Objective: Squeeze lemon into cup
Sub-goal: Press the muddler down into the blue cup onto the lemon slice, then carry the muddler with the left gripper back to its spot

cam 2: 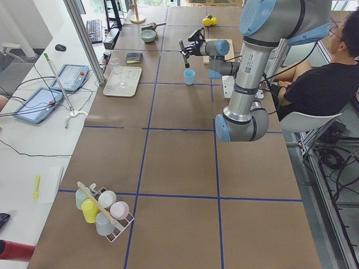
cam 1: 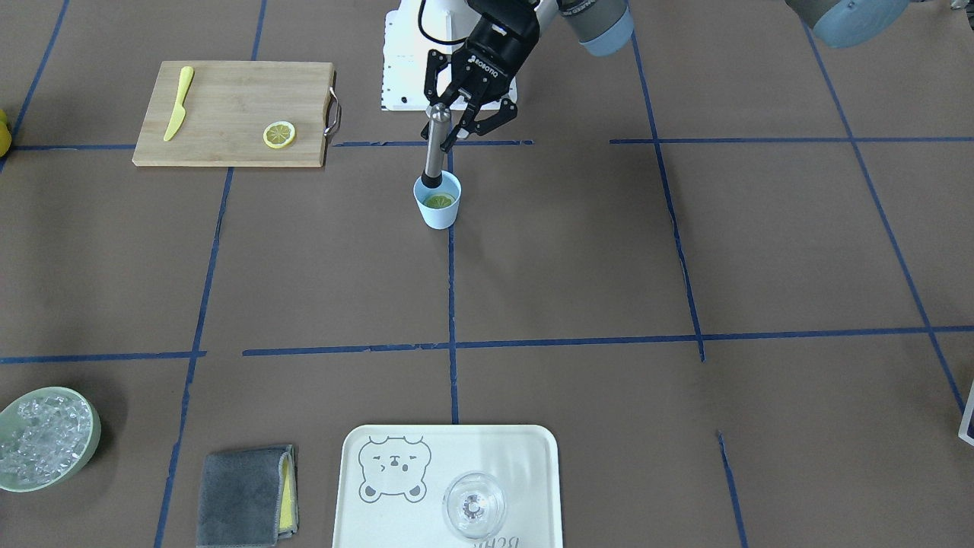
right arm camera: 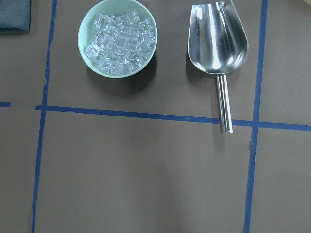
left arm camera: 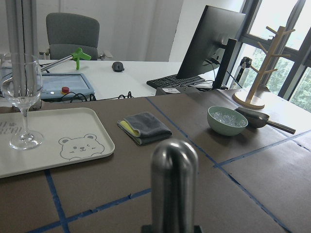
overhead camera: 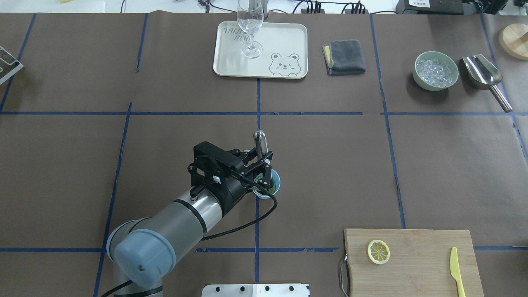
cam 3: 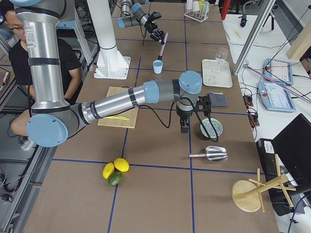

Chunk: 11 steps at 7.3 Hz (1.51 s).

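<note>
The light-blue cup (cam 1: 439,215) stands on the brown table near the middle, and one lemon slice (cam 1: 440,201) lies inside it. A steel muddler (cam 1: 433,148) hangs tilted with its black tip just above the cup. My left gripper (cam 1: 447,118) is shut on the muddler's upper part, just above the cup (overhead camera: 275,184). A second, alike lemon slice (overhead camera: 378,251) lies on the wooden cutting board (overhead camera: 416,243). My right gripper (cam 3: 184,125) hangs over the table beside the ice bowl; it is open.
A yellow plastic knife (overhead camera: 455,270) lies on the board. A white tray (overhead camera: 284,37) bears a clear glass (overhead camera: 250,24). A grey cloth (overhead camera: 344,57), a green bowl of ice (right arm camera: 118,38) and a steel scoop (right arm camera: 218,43) lie at the far side.
</note>
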### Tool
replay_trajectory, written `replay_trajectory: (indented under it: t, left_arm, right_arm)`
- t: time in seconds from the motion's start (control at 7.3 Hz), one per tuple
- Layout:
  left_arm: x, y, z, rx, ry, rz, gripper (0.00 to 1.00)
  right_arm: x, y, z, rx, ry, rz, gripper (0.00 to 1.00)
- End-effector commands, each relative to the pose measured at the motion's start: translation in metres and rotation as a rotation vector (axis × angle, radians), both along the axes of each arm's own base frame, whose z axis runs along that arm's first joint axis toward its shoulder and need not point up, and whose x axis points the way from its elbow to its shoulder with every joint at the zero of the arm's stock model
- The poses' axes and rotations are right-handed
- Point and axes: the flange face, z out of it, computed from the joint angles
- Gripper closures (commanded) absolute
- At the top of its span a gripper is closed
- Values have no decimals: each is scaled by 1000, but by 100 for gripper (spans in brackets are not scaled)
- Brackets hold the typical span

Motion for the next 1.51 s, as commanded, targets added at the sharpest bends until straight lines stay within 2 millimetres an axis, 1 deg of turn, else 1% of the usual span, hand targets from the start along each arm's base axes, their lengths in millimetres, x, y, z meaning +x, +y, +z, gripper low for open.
replay_trajectory:
  t: [0.0, 0.14, 0.27, 0.41, 0.55, 0.68, 0.82, 0.96, 1.1, 1.23, 1.37]
  left_arm:
    - [-62, -57, 26, 23, -57, 69, 100]
    - [-89, -82, 57, 3, -114, 126, 100]
    - [-125, -104, 98, -40, -175, 187, 100]
    - [-165, -121, 138, -98, -222, 255, 100]
    - [-209, -135, 175, -171, -251, 332, 100]
    - [-246, -149, 194, -241, -262, 368, 100]
    - [-277, -164, 203, -331, -284, 377, 100]
    - [-301, -178, 209, -395, -343, 347, 100]
    - [-306, -186, 223, -440, -426, 360, 100]
    - [-308, -193, 237, -528, -500, 380, 100]
    - [-314, -195, 248, -673, -540, 393, 100]
  right_arm:
    - [9, 8, 30, -19, 88, -7, 0]
    - [14, 17, 48, -11, 150, -36, 0]
    - [26, 31, 79, -36, 143, -59, 0]
    - [26, 36, 88, -32, 136, -65, 0]
    - [25, 44, 97, -52, 121, -68, 0]
    - [25, 44, 99, -60, 107, -65, 0]
    - [25, 44, 99, -61, 89, -63, 0]
    - [26, 42, 99, -60, 87, -59, 0]
    - [26, 37, 105, -33, 86, -53, 0]
    - [25, 33, 121, -5, 78, -48, 0]
    - [25, 30, 128, -7, 77, -30, 0]
